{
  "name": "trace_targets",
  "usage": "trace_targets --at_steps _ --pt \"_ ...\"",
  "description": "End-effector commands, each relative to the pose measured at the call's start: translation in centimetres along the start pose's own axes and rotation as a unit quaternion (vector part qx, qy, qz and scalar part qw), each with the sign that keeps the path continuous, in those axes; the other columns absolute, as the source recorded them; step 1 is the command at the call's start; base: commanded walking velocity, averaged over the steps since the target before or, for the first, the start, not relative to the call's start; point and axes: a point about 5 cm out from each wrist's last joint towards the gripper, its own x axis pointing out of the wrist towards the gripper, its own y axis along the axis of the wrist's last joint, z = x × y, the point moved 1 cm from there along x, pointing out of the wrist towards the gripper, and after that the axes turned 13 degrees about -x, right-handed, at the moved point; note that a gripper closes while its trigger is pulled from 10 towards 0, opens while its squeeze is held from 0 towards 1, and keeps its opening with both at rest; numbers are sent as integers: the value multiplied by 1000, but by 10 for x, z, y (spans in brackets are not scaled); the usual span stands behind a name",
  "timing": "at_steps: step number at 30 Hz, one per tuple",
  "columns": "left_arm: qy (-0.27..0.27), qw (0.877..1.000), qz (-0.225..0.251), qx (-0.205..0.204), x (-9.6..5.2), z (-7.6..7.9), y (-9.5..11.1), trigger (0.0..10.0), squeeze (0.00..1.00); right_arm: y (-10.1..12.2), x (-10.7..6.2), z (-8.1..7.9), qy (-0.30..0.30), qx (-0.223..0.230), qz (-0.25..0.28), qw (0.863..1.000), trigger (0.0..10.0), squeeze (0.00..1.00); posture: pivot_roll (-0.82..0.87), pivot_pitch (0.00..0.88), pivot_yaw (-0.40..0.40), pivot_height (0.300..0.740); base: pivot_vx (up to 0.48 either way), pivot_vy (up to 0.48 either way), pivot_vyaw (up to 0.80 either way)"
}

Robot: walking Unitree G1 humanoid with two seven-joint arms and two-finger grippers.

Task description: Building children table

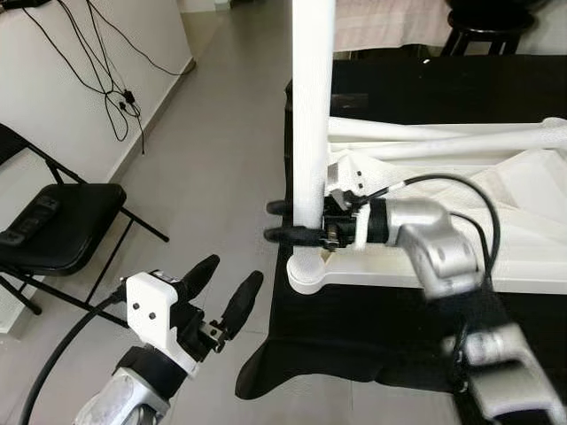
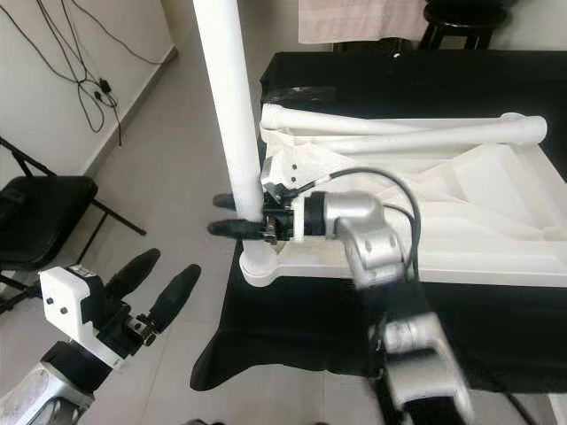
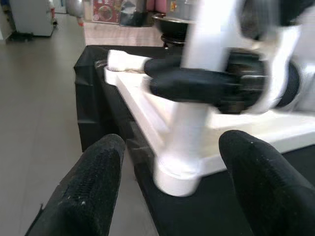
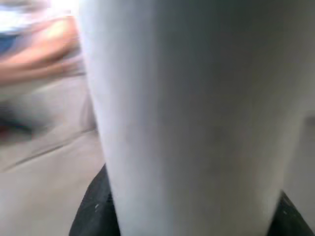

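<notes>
A white children's tabletop (image 1: pixel 523 270) lies upside down on a black-covered table (image 1: pixel 372 336). One white table leg (image 1: pixel 312 106) stands upright in the tabletop's near left corner socket (image 1: pixel 306 274). My right gripper (image 1: pixel 275 221) is shut on this leg just above the socket, one black finger on each side; the leg (image 4: pixel 197 123) looms close in the right wrist view. Two more white legs (image 2: pixel 390 126) lie loose across the tabletop. My left gripper (image 1: pixel 232 273) hovers open over the floor, left of the corner. Its fingers (image 3: pixel 93 187) point at the socket.
A black folding chair (image 1: pixel 62 226) stands on the tiled floor at the left. Black cables (image 1: pixel 106 88) hang down the white wall behind it. A dark stool (image 1: pixel 487 27) is beyond the table's far side. Open floor lies between chair and table.
</notes>
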Motion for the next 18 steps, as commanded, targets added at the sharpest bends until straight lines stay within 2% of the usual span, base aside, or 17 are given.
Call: trace_targets --at_steps 1,2,3,7,12,13,14,15,16,18 --pt "2 1000 -8 2 -2 -3 -1 10000 0 -29 -16 -1 -174 59 -111 977 0 0 -13 181 50 740 0 0 0" --pt "3 1000 -8 3 -2 -4 -1 10000 0 -33 -23 -14 -222 81 -133 963 0 0 -13 181 50 740 0 0 0" --pt "2 1000 -8 4 -1 -5 -1 10000 0 -29 -24 -24 -222 75 -133 963 0 0 -24 166 62 740 0 0 0" --pt "-1 1000 -10 4 2 -7 -2 10000 0 -26 -22 -26 -206 56 -125 969 0 0 -27 154 57 740 0 0 0" --pt "-5 1000 -10 5 4 -8 -3 10000 0 -27 -17 -17 -195 48 -125 972 0 0 -23 144 44 740 0 0 0" --pt "-2 1000 -7 6 4 -9 -3 10000 0 -20 -12 -16 -182 46 -109 976 10000 0 -19 144 42 740 0 0 0" --pt "-2 1000 -7 6 4 -9 -3 10000 0 -20 -12 -16 -182 46 -109 976 10000 0 -19 144 42 740 0 0 0" --pt "2 1000 -4 6 4 -9 -3 10000 0 -7 -3 -23 -105 34 -69 992 10000 565 -17 143 42 740 0 0 0" --pt "3 1000 -1 6 4 -9 -2 10000 0 5 1 -30 -16 35 -24 999 10000 1000 -16 148 39 740 0 0 0" --pt "3 1000 -1 6 4 -9 -2 10000 0 5 1 -30 -16 35 -24 999 10000 1000 -16 148 39 740 0 0 0"
